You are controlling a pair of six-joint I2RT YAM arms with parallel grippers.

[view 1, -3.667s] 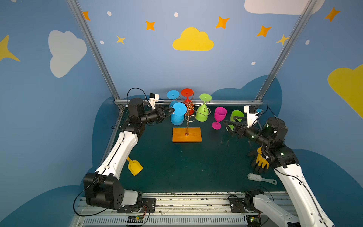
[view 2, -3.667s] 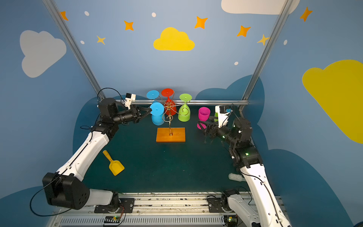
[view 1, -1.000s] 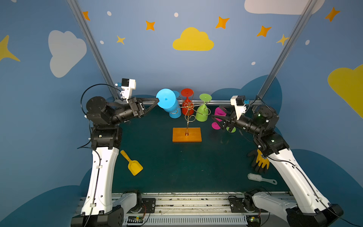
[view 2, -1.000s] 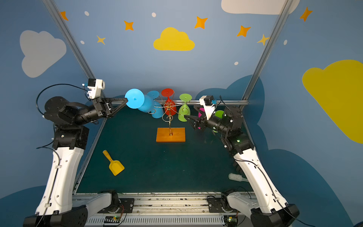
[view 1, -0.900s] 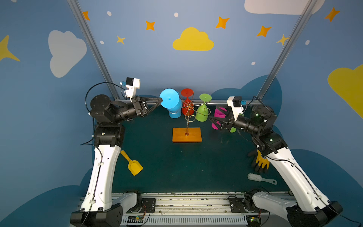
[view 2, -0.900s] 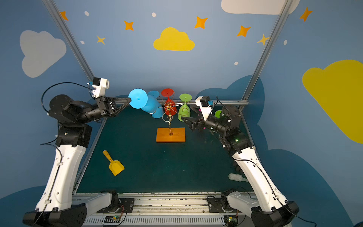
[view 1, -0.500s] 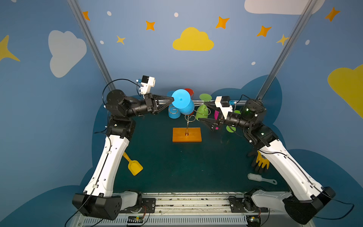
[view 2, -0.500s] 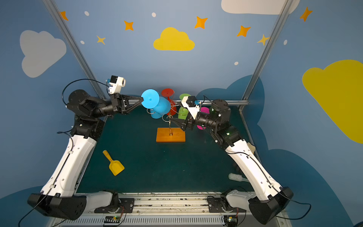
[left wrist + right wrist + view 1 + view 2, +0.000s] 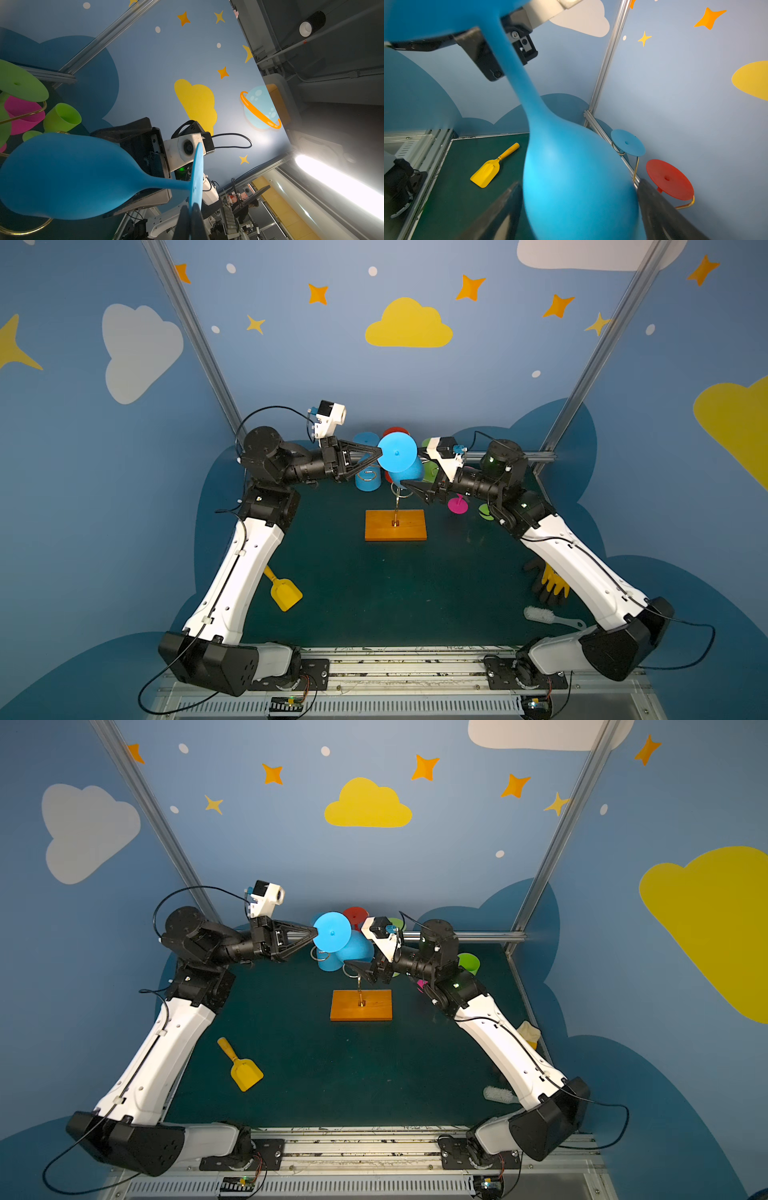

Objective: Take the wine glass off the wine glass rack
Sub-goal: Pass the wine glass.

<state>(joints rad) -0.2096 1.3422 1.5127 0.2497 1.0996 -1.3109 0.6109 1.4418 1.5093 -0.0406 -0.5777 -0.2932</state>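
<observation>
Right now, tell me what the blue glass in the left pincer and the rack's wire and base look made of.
Blue wine glass: likely plastic or silicone; opaque, matte, soft sheen.
Rack wire: probably metal; thin, glossy gold.
Rack base: seems wood; orange-brown, smooth, faint sheen.

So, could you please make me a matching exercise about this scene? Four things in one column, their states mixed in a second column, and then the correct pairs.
Things
1. left gripper
2. right gripper
3. yellow scoop
4. red wine glass

States
A. lies on the green table
B. open, one finger on each side of the bowl of the blue wine glass
C. hangs foot up on the wine glass rack
D. shut on the edge of the foot of the blue wine glass

Pairs: 1-D, 2-B, 3-A, 4-C
</observation>
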